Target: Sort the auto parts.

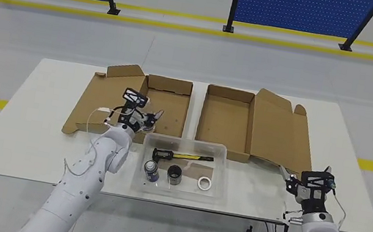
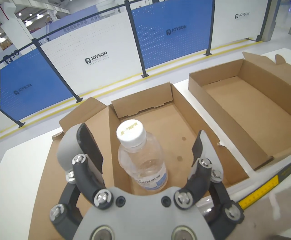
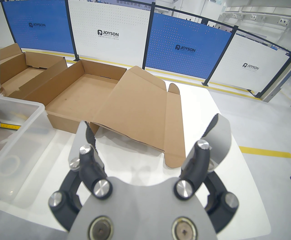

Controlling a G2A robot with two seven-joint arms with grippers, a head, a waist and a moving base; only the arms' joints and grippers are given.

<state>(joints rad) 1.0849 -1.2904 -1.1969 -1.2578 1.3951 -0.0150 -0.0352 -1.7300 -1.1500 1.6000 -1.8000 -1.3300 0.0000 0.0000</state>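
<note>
A clear plastic bottle (image 2: 142,156) with a white cap stands upright at the near end of the left cardboard box (image 2: 172,127). My left gripper (image 2: 142,138) is open around it, one finger on each side, neither touching. In the top view the left gripper (image 1: 143,118) hangs over the left box (image 1: 172,102). My right gripper (image 3: 150,123) is open with nothing in it, above the bare table beside the right box's folded-out flap (image 3: 141,106). The top view places the right gripper (image 1: 309,182) near the table's front right corner.
A clear plastic bin (image 1: 186,143) at the front centre holds a black and yellow caliper (image 1: 183,157), a dark bottle (image 1: 152,171), a black cylinder (image 1: 175,176) and a white ring (image 1: 205,184). The right cardboard box (image 1: 224,122) stands open behind it.
</note>
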